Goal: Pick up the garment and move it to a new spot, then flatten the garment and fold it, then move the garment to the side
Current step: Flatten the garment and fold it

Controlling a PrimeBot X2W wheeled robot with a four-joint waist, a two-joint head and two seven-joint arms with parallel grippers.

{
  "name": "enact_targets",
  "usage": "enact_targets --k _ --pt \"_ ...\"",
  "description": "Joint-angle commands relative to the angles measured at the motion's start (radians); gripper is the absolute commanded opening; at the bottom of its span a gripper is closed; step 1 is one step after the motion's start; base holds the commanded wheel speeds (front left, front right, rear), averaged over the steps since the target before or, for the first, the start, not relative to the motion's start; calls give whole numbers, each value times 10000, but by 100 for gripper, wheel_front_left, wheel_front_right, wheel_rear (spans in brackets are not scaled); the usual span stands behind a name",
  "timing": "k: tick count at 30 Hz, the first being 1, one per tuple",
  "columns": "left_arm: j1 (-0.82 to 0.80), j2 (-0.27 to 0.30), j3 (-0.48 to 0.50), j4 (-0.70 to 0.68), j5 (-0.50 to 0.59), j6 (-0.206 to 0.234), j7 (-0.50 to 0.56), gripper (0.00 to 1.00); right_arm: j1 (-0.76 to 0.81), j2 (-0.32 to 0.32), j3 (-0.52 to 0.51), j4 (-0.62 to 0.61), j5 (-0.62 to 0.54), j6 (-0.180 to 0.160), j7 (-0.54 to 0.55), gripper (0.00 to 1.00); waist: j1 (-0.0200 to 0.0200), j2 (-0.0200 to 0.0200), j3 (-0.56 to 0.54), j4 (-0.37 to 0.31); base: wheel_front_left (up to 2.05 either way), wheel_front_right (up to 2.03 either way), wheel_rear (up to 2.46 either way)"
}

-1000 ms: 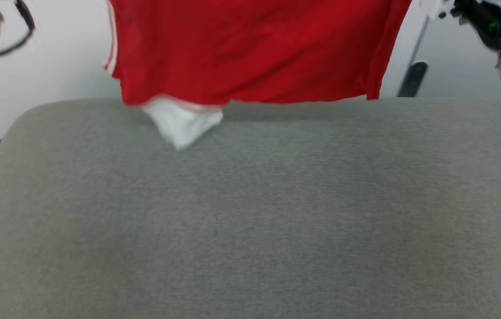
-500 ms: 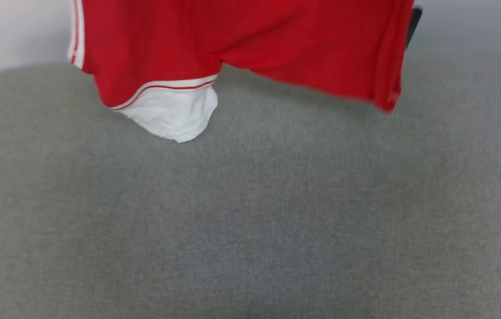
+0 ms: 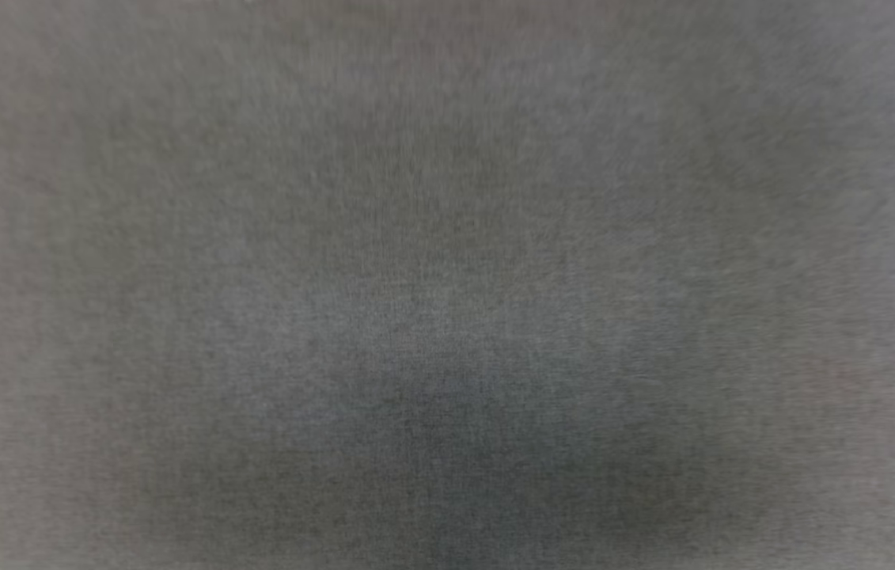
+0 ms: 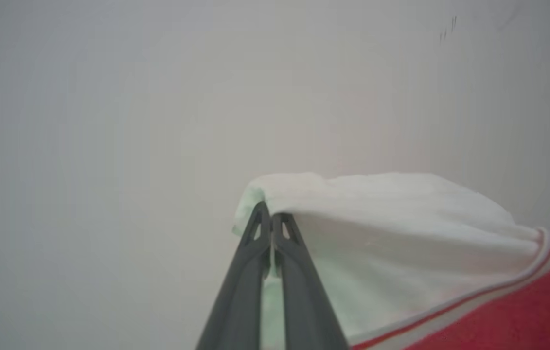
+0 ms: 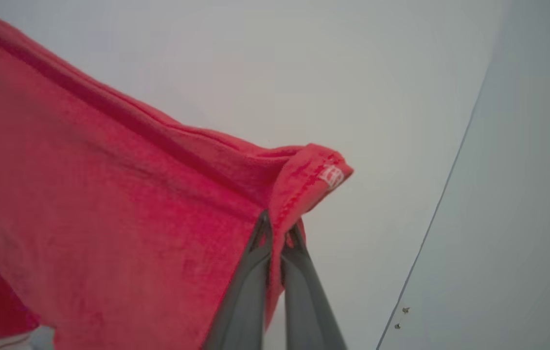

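The garment is a red T-shirt with white sleeves and striped trim, held up in the air by both grippers. In the left wrist view my left gripper [image 4: 271, 218] is shut on the edge of a white sleeve [image 4: 381, 228], with red body cloth [image 4: 523, 311] at the lower right. In the right wrist view my right gripper [image 5: 277, 226] is shut on a folded red corner of the garment [image 5: 109, 194] that carries a small white tag [image 5: 331, 176]. The cloth stretches away to the left of that view.
The head view looks straight down on the grey fabric surface [image 3: 447, 285], blurred. Pale walls lie behind both grippers, and a wall corner line [image 5: 440, 204] runs down the right wrist view.
The head camera has tilted downward, so the hanging red garment and the white sleeve have slid up out of the head view. Both grips appear unchanged.
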Motion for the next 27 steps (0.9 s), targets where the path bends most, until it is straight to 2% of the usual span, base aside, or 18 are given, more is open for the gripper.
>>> enact_targets --k 1,5,8,14,16,21,27 --pt "-45 -13 -20 23 110 -27 -66 0 -86 -38 -68 65 -102 -14 -43 0 0 0 1430 163 0 0 0" --pt "-213 -339 97 88 -60 -301 -371 0 -293 -215 -651 -43 -679 -14 -86 0 0 0 2145 502 0 0 0" --pt "192 -523 104 244 -86 -444 -458 0 103 -178 -923 -174 -1107 -13 -90 0 0 0 2376 700 0 0 0" --pt "1027 -706 340 416 -312 -546 -523 0 745 4 -1051 -162 -1564 -13 -95 0 0 0 1970 975 0 0 0" --pt "1437 -690 428 369 -320 -521 -522 0 1052 166 -812 -97 -1518 -13 -94 0 0 0 1671 1041 0 0 0" --pt "2465 -675 581 787 -647 -801 -490 0 1695 287 -17 -77 -1001 -13 329 0 0 0 741 1151 0 0 0" --pt "3938 -568 381 1099 -891 -1153 -106 0 2946 -264 1061 -820 204 -14 995 0 0 0 -558 1196 0 0 0"
